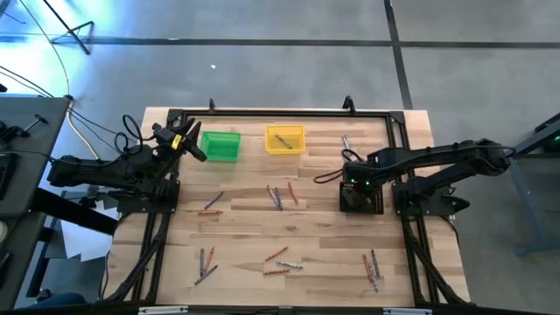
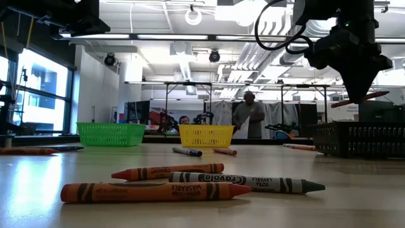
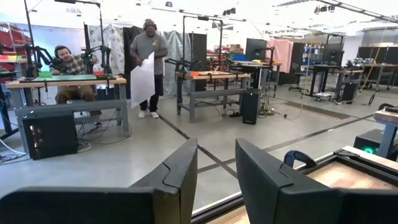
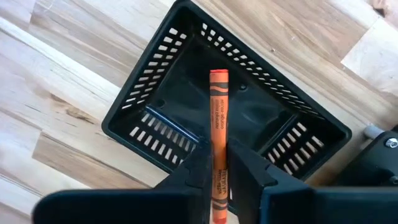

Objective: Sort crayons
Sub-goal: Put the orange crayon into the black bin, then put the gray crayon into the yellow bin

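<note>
My right gripper [image 4: 217, 171] hangs over the black bin [image 4: 224, 118] at the table's right side, shut on an orange crayon [image 4: 219, 112]. In the low view the crayon [image 2: 361, 98] sits well above the bin's rim [image 2: 361, 139]. Other crayons lie flat on the wood: a group at the middle [image 1: 278, 196], some near the front [image 1: 282, 261], more at the front right [image 1: 371, 267]. One crayon lies in the yellow bin [image 1: 284, 139]. My left gripper [image 3: 216, 180] waits open at the left, beside the green bin [image 1: 220, 144], pointing level past the table's edge. My right gripper pinches the orange crayon's wrapped shaft [image 4: 217, 163] between its two fingers, partway along its length. The fingers come from above, pointing down, and lie across the crayon. The crayon is lifted clear and nearly level over the black bin's open inside.
The green and yellow bins stand side by side at the far edge. A dark frame [image 1: 262, 114] runs around the work area. People show in the room beyond the table. Bare wood lies between the crayon groups.
</note>
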`<action>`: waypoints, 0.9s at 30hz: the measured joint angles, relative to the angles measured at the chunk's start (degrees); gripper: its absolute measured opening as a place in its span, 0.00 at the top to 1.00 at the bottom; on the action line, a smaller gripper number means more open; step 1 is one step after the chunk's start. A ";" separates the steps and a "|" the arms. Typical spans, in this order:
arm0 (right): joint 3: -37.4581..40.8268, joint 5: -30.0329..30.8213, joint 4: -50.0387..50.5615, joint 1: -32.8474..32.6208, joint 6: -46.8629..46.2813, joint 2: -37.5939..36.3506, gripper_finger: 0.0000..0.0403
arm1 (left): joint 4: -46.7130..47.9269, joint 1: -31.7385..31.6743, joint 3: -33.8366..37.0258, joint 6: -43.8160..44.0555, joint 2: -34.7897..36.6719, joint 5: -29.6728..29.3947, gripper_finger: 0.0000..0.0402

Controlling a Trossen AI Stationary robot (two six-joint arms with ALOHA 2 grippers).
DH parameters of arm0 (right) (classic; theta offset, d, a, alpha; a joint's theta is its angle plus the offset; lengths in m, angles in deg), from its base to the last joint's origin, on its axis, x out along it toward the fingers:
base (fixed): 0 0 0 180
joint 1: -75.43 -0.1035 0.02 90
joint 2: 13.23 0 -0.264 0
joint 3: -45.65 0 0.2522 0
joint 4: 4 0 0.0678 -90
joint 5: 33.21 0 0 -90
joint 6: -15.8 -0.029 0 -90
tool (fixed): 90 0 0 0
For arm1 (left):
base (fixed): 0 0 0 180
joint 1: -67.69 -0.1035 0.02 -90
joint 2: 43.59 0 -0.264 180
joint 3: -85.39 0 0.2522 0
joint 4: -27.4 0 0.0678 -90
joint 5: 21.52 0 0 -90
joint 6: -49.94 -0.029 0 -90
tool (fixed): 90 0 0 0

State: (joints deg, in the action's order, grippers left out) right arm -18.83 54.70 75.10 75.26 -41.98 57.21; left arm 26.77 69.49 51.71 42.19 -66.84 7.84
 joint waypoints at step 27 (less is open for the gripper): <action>0.00 12.91 -7.60 15.87 16.12 0.30 0.76 | 0.02 0.01 0.00 0.24 0.00 0.00 0.75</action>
State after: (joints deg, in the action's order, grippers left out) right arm -18.83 67.61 67.50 91.13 -25.87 57.51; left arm 26.79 69.50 51.71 42.43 -66.84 7.84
